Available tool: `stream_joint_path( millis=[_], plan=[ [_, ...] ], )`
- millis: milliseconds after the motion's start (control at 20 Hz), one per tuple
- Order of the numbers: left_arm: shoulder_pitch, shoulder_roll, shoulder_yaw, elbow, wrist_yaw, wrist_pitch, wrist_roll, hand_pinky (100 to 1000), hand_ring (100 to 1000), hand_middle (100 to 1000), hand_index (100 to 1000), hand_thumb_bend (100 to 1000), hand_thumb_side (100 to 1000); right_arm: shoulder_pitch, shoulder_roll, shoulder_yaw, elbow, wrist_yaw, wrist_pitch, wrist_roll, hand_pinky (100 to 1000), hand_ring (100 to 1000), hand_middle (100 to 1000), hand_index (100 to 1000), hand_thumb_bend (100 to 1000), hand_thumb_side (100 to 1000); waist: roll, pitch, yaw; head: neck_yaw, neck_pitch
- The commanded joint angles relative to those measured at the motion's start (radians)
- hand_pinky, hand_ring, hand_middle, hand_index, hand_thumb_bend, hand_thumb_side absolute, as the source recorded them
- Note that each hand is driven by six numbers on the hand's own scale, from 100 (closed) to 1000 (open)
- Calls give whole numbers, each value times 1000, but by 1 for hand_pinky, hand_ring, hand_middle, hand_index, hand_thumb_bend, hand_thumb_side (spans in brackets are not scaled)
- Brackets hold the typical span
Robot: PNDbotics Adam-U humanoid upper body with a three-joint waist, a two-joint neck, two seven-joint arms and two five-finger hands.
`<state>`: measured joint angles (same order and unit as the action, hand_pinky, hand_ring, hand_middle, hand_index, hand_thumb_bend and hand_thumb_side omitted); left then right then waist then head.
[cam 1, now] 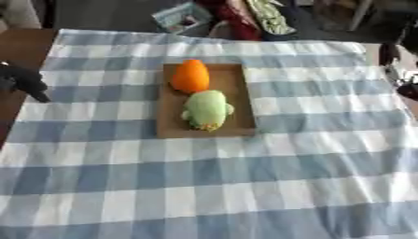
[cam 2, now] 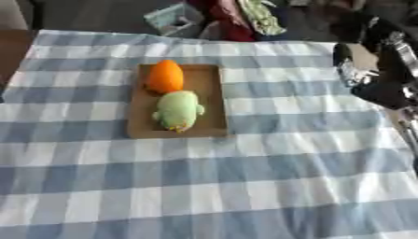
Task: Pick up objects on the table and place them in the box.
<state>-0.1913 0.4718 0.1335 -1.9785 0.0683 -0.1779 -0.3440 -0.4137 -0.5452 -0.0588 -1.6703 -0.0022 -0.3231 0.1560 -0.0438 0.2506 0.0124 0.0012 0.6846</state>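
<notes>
Left hand (cam 1: 24, 81) open, empty, right hand (cam 2: 379, 70) unclear; smooth orange (cam 1: 190, 76), fuzzy green toy (cam 1: 205, 110), cardboard box (cam 1: 237, 125)

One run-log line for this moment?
flat brown box: holds orange object, green plush toy | left hand: table's left edge | right hand: right edge | both hold nothing

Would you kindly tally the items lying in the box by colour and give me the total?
Orange: 1, the orange object at the far end of the brown box.
Pale green: 1, the green plush-looking object nearer the camera, touching the orange one.
Total: 2, both in the box; I see no other loose items on the checked cloth.
</notes>
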Motion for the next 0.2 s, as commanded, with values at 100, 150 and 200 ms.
stream_joint_path(
  millis=[100,150,200],
  plan=[
    [6,5,15,-7,11,-16,-7,752,563,576,724,100,817,8,0,-20,-38,-18,10,-8,828,813,725,870,100,482,6,-11,0,11,13],
    [9,3,15,-5,12,-19,-11,753,566,579,724,100,817,14,4,-20,-38,-20,12,-8,828,813,724,870,100,501,6,-11,-1,13,14],
    [11,1,16,-4,14,-23,-15,753,566,579,723,100,817,18,8,-20,-38,-20,13,-7,828,813,724,870,100,503,7,-12,-2,15,15]
  ],
)
